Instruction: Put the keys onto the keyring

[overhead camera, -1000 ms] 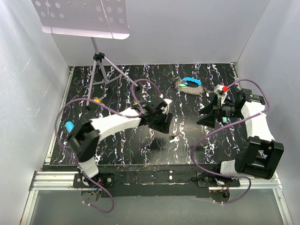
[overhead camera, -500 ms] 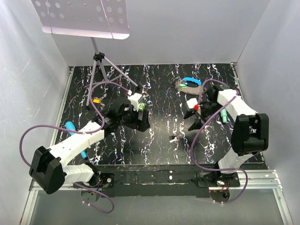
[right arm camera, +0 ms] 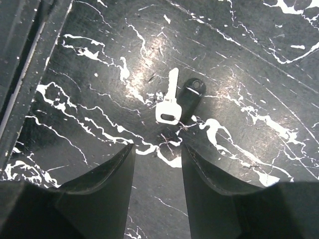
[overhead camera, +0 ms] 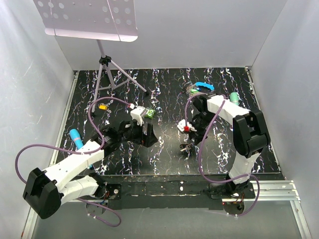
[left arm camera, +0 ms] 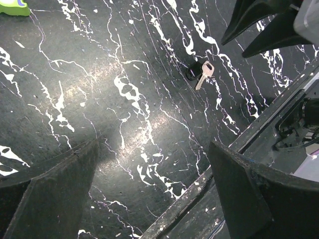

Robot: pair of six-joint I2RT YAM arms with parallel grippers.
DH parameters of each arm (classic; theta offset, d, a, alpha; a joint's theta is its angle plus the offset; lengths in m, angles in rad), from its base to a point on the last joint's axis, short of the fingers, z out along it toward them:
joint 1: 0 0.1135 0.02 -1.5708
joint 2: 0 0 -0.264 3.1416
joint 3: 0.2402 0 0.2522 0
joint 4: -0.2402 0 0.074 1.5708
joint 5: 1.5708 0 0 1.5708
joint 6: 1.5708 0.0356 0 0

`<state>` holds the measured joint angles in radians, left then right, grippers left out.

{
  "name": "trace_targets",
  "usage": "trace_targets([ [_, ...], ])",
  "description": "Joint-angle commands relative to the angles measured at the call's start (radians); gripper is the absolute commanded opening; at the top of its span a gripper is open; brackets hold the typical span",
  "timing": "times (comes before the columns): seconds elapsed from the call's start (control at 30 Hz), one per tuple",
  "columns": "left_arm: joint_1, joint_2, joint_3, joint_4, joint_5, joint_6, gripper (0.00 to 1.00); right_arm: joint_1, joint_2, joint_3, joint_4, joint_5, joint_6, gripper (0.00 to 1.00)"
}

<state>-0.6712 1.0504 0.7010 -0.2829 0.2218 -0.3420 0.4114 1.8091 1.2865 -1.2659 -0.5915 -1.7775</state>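
Note:
Two small things lie together on the black marbled table: a silver key (right arm camera: 168,104) and a black fob (right arm camera: 190,97). They also show as the keys (overhead camera: 186,147) near the front middle, and the silver key (left arm camera: 205,73) appears in the left wrist view. My right gripper (right arm camera: 157,149) hovers just short of them, jaws partly apart, nothing between. My left gripper (overhead camera: 146,135) stands wide open to the left of the keys, empty. The keyring (overhead camera: 201,89), a grey chain loop with a blue clip (overhead camera: 204,85), lies at the back right.
A bright green lumpy object (overhead camera: 149,113) sits behind the left gripper. An orange-yellow piece (overhead camera: 103,106) and a teal marker (overhead camera: 76,137) lie at the left. A tripod stand (overhead camera: 106,74) rises at the back left. The table's front edge (left arm camera: 199,191) runs close under the left gripper.
The right arm came down over the keys, its jaws narrowing. The left arm drew back leftward and its jaws opened wide.

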Motion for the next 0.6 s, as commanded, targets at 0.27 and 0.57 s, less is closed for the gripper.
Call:
trace_targets([
  [0.27, -0.001, -0.072, -0.047, 0.027, 0.007, -0.045, 0.91, 0.082, 0.039, -0.009, 0.123, 0.081, 0.050, 0.48],
  [0.57, -0.001, -0.098, -0.075, 0.030, 0.002, -0.069, 0.91, 0.121, 0.056, -0.032, 0.180, 0.140, 0.075, 0.42],
])
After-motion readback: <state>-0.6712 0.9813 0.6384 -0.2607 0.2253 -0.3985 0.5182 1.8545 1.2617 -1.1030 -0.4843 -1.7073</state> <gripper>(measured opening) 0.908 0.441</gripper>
